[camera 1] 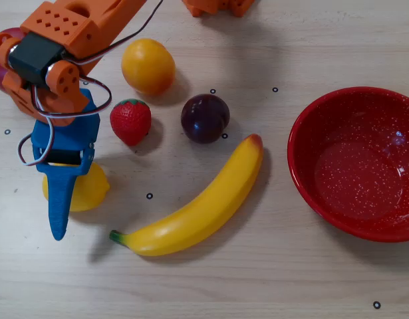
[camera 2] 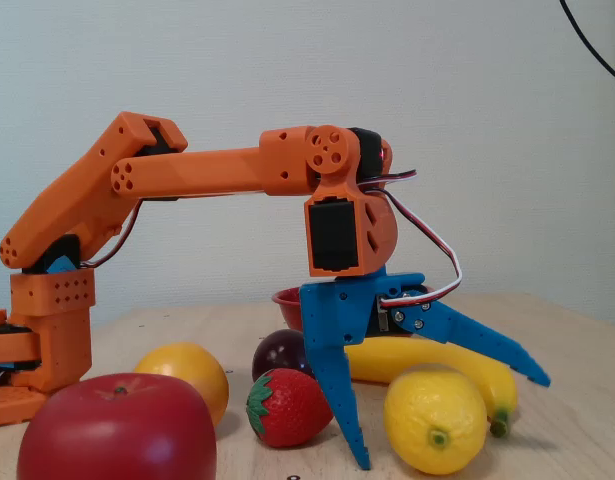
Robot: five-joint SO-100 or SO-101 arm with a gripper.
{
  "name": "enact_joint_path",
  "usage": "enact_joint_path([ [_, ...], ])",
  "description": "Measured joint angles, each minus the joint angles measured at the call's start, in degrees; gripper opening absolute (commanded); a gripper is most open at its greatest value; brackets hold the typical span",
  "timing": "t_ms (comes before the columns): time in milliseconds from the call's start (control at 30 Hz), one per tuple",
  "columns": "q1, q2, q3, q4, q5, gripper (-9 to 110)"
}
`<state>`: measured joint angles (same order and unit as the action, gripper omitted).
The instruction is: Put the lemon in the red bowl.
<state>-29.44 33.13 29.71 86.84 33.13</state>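
arm: my orange forearm runs level, wrist bent straight down | gripper (camera 2: 447, 420): blue, jaws spread wide | fixed finger (camera 2: 339, 400): near vertical | moving finger (camera 2: 482, 345): angled outward
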Motion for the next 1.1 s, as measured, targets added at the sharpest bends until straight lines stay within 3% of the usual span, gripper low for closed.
enact_joint_path([
  [1100, 0.00, 0.00, 0.00, 0.00, 0.00, 39],
])
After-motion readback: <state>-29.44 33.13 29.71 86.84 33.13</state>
